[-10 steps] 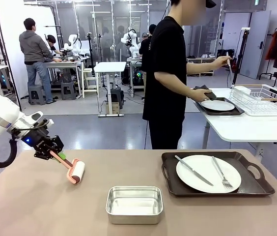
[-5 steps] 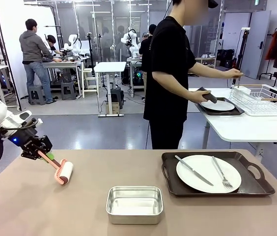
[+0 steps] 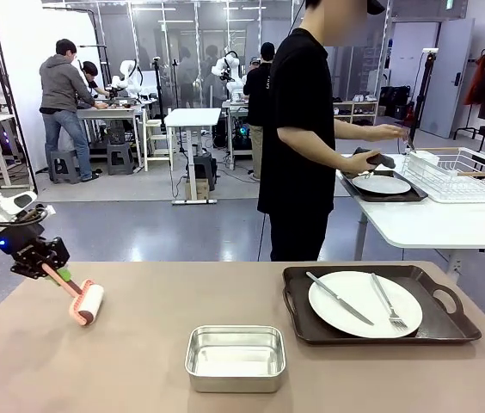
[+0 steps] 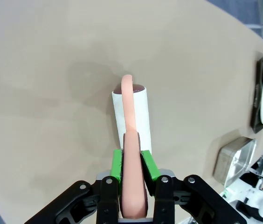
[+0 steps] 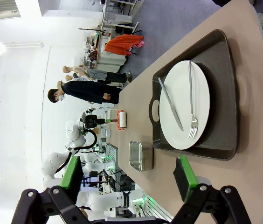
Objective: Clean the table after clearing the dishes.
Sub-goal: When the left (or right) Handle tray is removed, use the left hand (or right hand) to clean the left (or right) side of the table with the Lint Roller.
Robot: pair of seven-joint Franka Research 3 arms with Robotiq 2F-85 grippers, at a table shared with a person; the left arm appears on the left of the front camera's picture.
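left pincer (image 3: 49, 268): clamped tight on the roller's pink handle, over by the table's left edge. The wrist cam shows the green pads (image 4: 116, 164) squeezing the handle from both sides.
roller (image 3: 86, 303): white roll, angled down and away from the pincer, at the far-left part of the table (image 3: 96, 370). Looks like the roll is sitting on the top, but tbh I can't be sure it's actually touching.
right pincer (image 5: 127, 163): spread wide, nothing between the pads, up above the table and looking along it.
tray (image 3: 298, 301): dark brown with handles, on the right side of the table, well apart from the roller.
plate (image 3: 363, 303): round, white, lying on that tray.
knife (image 3: 340, 298): on the plate's left half, lying diagonal.
fork (image 3: 386, 303): on the plate's right half, tines toward the robot's side.
pan (image 3: 235, 357): small steel one near the front edge, about mid-table, just left of the tray.
person (image 3: 298, 129): black tee, standing past the far edge, turned toward the white table (image 3: 432, 228).
far plate (image 3: 381, 184): on the far tray (image 3: 410, 196) on the white table, right beside the wire rack (image 3: 462, 172).
hands: one hand (image 3: 365, 161) holds a dark thing just over the far plate; the other hand (image 3: 390, 132) is out by the rack.
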